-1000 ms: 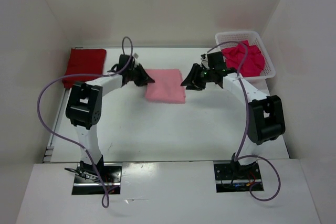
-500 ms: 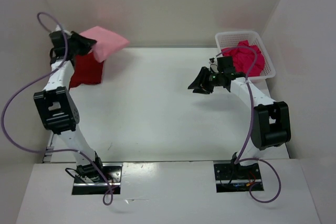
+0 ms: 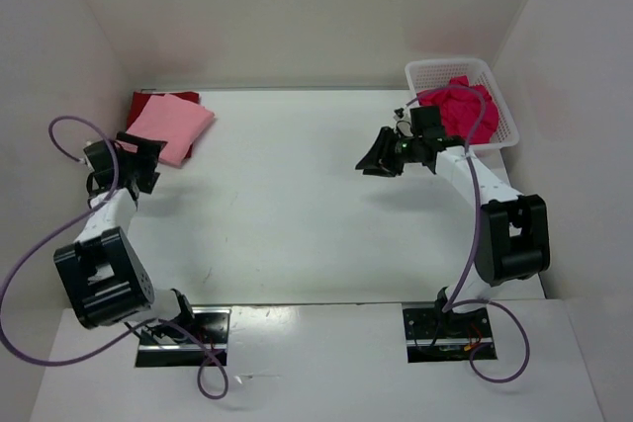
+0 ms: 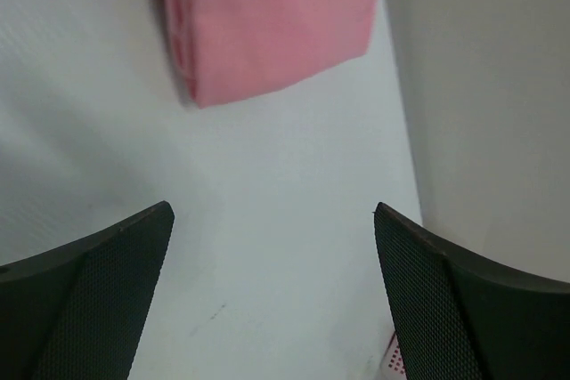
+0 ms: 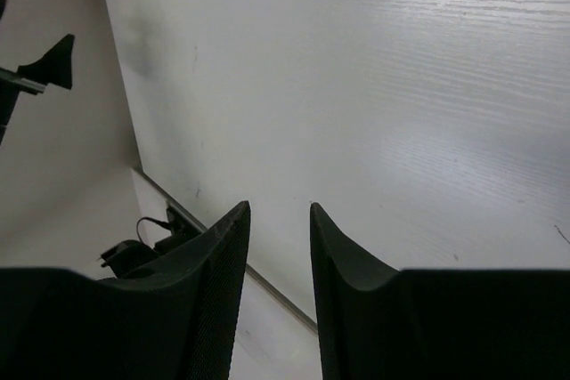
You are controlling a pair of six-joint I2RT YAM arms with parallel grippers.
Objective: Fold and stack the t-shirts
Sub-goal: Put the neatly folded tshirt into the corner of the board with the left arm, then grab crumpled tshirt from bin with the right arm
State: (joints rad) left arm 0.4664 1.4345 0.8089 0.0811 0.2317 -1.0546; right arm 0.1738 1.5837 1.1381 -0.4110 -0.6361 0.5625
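- Here, the white basket at far right holds the crumpled crimson-magenta shirt.
- The folded pink shirt lies atop the dark red shirt, far left.
- The left pincer gapes empty just beside the pink shirt.
- The right pincer, released, hovers near the basket.

Enclosure: three plain off-white panels, the back wall, left wall and right wall, box in the table on three sides.

Table top: white and matte. The right wrist view shows a faint wood-grain pattern running across it. A short dark scratch marks the surface close to the left wall.

Left edge: a thin metal strip runs along the table where it meets the left wall.

Front: a paler, glossier shelf spans the near side, with a bright reflection band along its far edge.

Light: even and diffuse from above, casting soft grey shadows on the table.
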